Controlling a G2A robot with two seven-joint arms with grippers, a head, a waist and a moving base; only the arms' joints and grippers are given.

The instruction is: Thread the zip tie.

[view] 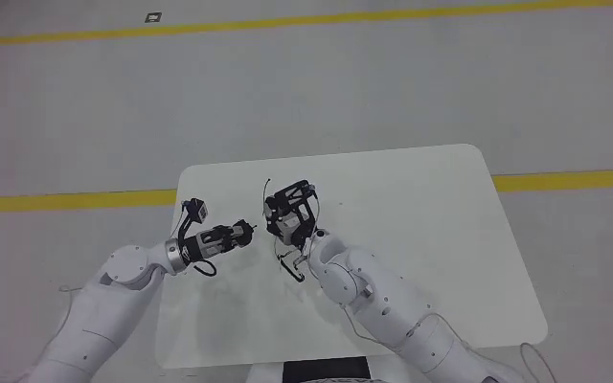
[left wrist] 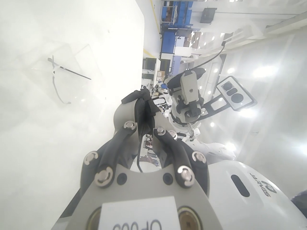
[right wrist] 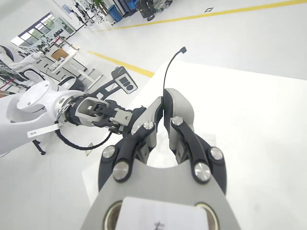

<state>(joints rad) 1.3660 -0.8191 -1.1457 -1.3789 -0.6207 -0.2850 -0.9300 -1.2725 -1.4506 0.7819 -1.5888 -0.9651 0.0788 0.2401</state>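
**R claw pinching zip tie, L claw shut just beside it**

R claw (right wrist: 163,101) is pressed together on a black zip tie (right wrist: 168,70), gripping it partway along the strap. From the fingertips the strap arcs up & away, w/ the square head at the free end, well apart from the claw. The white bench (right wrist: 239,111) lies beneath. In the top view the R claw (view: 276,216) hangs over the bench (view: 431,239), w/ the zip tie (view: 266,191) poking out past its tips toward the bench's far edge.

L claw (view: 248,230) points at the R claw from the side, its tips just beside the R claw's fingers; touching or not, can't tell. In the L wrist view the L claw (left wrist: 141,100) has its dark padded tips pressed together. A thin black strand (left wrist: 139,144) runs from between the tips back toward the palm; can't tell if it's a tie tail or a cable, so what the L claw pinches, if anything, is unclear.

On the bench beyond the L claw's tips lies a clear plastic sheet (left wrist: 79,56), w/ two spare dark ties crossing each other on it, well apart from both claws.
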